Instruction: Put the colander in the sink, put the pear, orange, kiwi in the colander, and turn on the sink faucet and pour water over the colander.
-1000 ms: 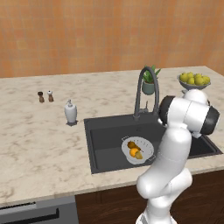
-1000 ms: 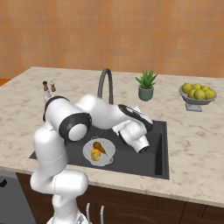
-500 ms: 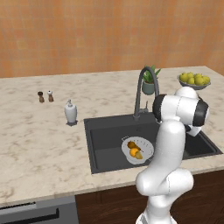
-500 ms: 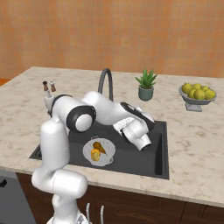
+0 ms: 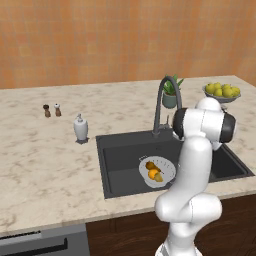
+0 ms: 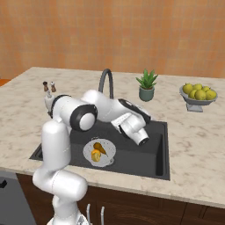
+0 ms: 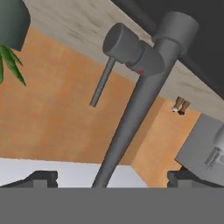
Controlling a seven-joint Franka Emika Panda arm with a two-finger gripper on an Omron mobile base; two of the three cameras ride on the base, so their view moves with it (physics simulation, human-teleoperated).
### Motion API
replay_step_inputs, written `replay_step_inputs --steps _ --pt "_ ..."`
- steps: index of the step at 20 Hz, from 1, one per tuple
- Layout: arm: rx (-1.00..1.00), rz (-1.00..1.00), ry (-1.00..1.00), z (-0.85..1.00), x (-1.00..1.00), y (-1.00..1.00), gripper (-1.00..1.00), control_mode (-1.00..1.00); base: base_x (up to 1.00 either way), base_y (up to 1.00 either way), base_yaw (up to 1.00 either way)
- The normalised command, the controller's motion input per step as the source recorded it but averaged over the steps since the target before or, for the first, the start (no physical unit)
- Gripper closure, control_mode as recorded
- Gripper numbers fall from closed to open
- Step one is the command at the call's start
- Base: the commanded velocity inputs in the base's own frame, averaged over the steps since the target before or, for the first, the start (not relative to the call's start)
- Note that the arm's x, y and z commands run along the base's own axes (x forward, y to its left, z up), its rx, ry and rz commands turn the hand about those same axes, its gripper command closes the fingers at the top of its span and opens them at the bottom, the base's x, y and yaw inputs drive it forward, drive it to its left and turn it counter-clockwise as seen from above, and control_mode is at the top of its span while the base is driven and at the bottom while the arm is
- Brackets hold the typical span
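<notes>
Counter (image 5: 45, 165) of pale speckled marble runs wide under an orange tiled wall, and sunk into it is the sink (image 5: 120, 165), a large dark grey rectangular basin. The white arm (image 6: 57, 145) rises as a smooth rounded column, bends at a dark-jointed shoulder and reaches sideways and low over the basin toward the sink faucet (image 6: 105, 81), a dark matte gooseneck with a high arched spout. In the hand view, rolled nearly upside down, the faucet's tube runs up the middle with its thin lever handle (image 7: 101, 83) jutting from a round knob. The tool (image 7: 111, 177) has its two dark tips spread wide at either side of the tube, gripping nothing. The colander (image 5: 158, 170), a small round silvery perforated bowl, sits on the basin floor holding the golden-brown pear (image 6: 99, 147), the bright orange (image 5: 153, 173) and the pale yellow-green kiwi (image 5: 158, 177). Behind the basin stands a potted plant (image 6: 146, 86) with spiky leaves; a grey footed bowl of lemons (image 6: 200, 94) is further right.
</notes>
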Motion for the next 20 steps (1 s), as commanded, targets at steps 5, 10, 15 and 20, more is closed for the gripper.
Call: replay_step_inputs --steps 5,10,15,20 --pt "0.07 0.02 0.12 0.00 0.49 0.04 -1.00 -1.00 0.00 0.00 0.00" --pt "0.04 0.02 0.17 -0.11 0.69 0.00 -1.00 -1.00 0.00 0.00 0.00" --pt "0.02 0.01 0.14 -0.48 0.68 -0.05 -1.00 -1.00 0.00 0.00 0.00" --pt "0.11 0.00 0.02 -0.51 0.55 -0.25 -1.00 -1.00 0.00 0.00 0.00"
